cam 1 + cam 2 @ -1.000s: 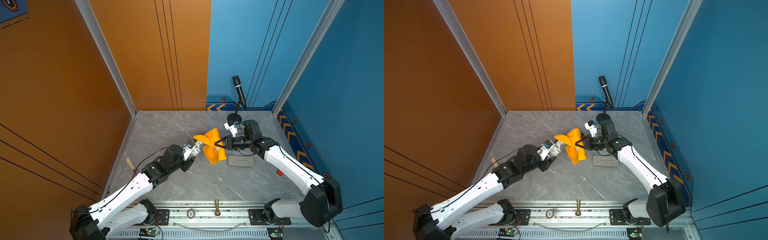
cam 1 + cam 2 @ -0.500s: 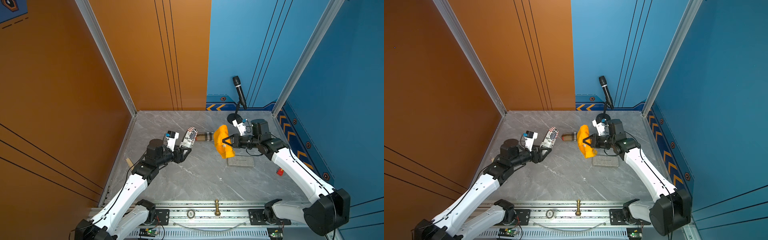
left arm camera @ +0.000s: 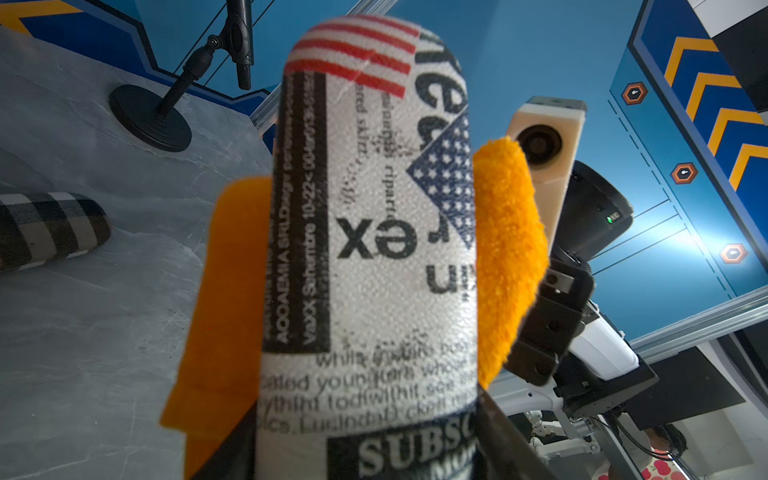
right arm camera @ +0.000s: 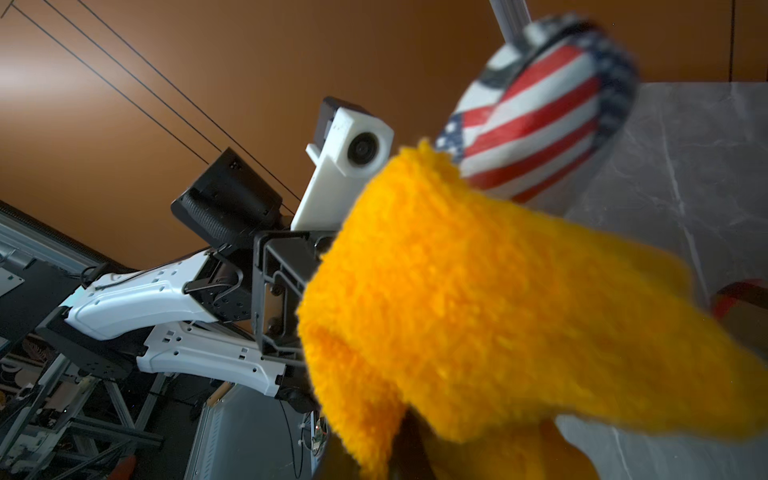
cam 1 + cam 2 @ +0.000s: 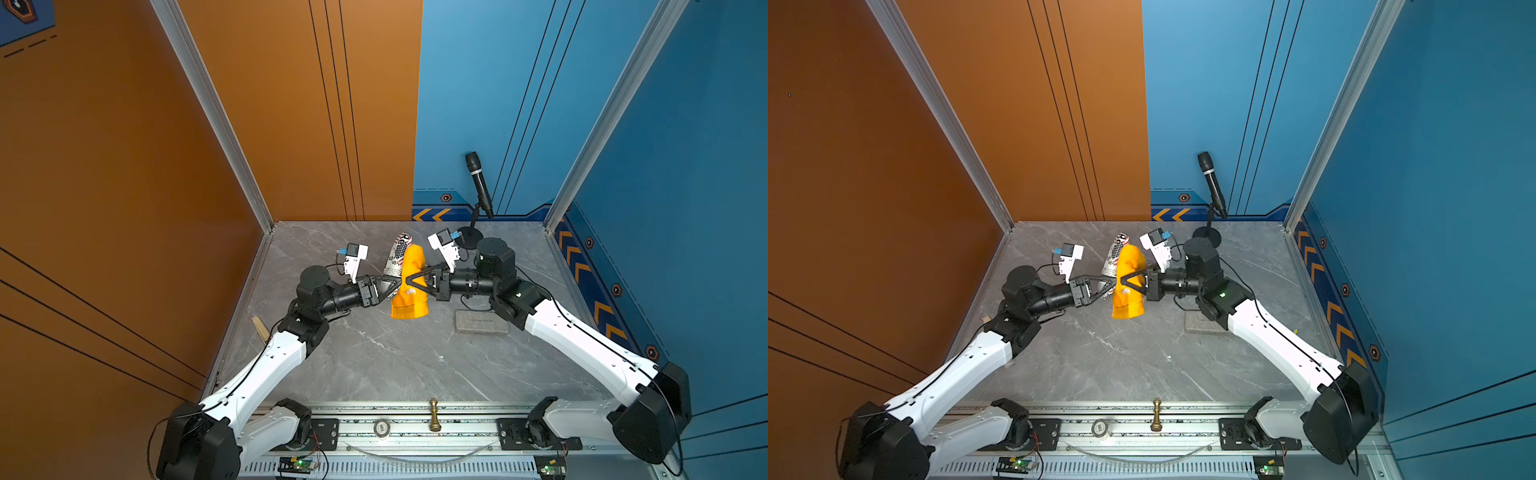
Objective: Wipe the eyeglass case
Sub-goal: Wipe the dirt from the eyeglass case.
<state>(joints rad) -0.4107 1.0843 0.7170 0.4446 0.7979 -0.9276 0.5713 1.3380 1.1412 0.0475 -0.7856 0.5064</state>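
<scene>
Gripped the case (image 3: 374, 257) near its lower end with the left gripper (image 5: 390, 286), jaws closed on both flanks of it by a dark band lettered "SUBSC". Pinched an orange cloth (image 5: 409, 305) in the right gripper (image 5: 409, 281), jaws pressed together on a fold, almost meeting the left gripper. Carried both clear of the counter (image 5: 374, 365), by the look of it, about midway between the arms, the case's free end aimed toward the back wall (image 5: 374, 124); could not tell upright from leaning. Laid the cloth along the side of the case facing the right arm, pile showing past both edges in the left wrist view. Looked mid-wipe. Called, probably, for a firm left hold against twisting, and for a stroke along the length from the grip out to the rounded tip, pile pressed flat throughout. Wanted care at the start of that stroke, given the two grippers so close together. Likely needed a turn of the case afterwards, with the printed face seen in the left wrist view left bare. Showed a pebbled white skin: lines of newsprint text nearest the grip, then a black strip of small type and bold letters, a blue starred patch further out, red and white stripes over the domed far end. Seemed stiff, long and round-ended.
</scene>
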